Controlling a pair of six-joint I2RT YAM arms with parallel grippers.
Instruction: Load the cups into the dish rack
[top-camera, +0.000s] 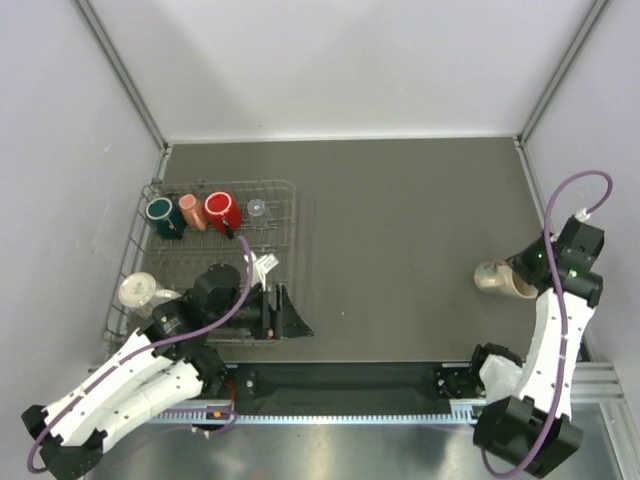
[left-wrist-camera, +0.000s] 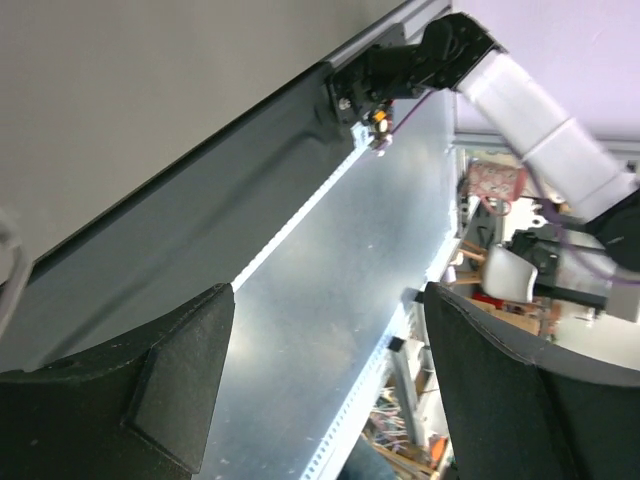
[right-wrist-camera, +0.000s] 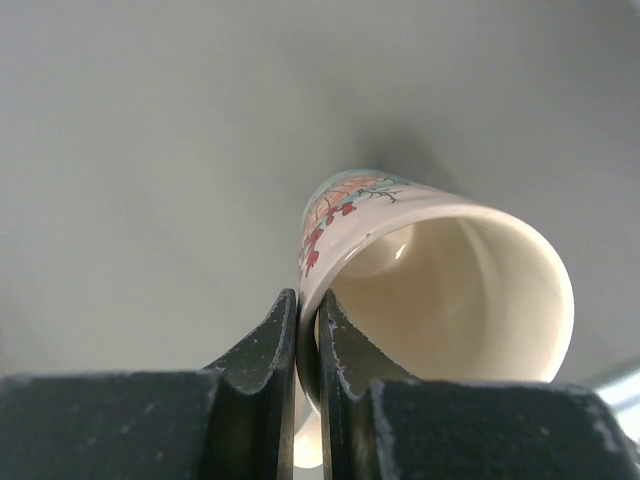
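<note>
Right gripper (right-wrist-camera: 307, 305) clenched, 2 fingers pinching the wall of the tan floral cup (right-wrist-camera: 440, 290) at its rim. Cup tipped sideways, mouth toward the wrist, at right side of table (top-camera: 400, 220), well apart from dish rack (top-camera: 292, 215). Left gripper (left-wrist-camera: 325, 295) released, nothing between its fingers, at the rack's near right corner. In rack, far row: dark green mug (top-camera: 160, 213), pink cup (top-camera: 193, 212), red mug (top-camera: 222, 210), clear glass (top-camera: 257, 208). White mug (top-camera: 137, 290) near left.
</note>
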